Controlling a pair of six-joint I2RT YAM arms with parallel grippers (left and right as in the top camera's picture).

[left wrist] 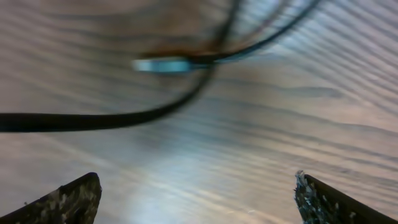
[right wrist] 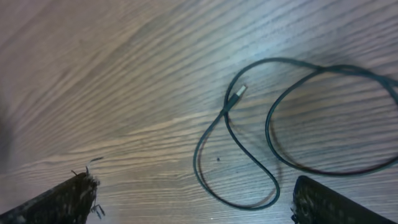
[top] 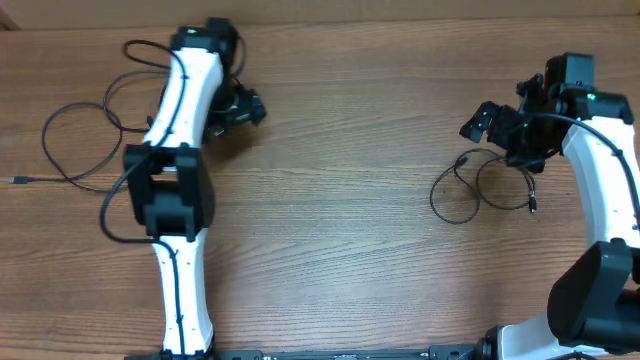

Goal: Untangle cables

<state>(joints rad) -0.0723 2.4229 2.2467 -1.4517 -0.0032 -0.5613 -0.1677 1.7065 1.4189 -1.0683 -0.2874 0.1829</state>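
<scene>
One thin black cable (top: 44, 140) lies in a wide loop at the far left of the table, with its plug end (top: 16, 180) near the edge. More black cord (top: 128, 48) curls beside my left arm. My left gripper (top: 238, 112) hovers open, right of these. In the left wrist view a blurred cable (left wrist: 93, 120) and a pale plug (left wrist: 165, 64) lie ahead of the open left gripper (left wrist: 196, 178). Another cable (top: 433, 200) lies in two loose loops on the right, just below my open right gripper (top: 482, 120). The right wrist view shows those loops (right wrist: 205, 134) and a plug (right wrist: 239, 93) ahead of the right gripper (right wrist: 193, 182).
The wooden table (top: 340, 200) runs between the two arms. My left arm's white links (top: 175, 250) stretch from the front edge to the back left. A thicker black wire (top: 105, 215) hangs off that arm. The right arm's base (top: 590, 300) fills the front right corner.
</scene>
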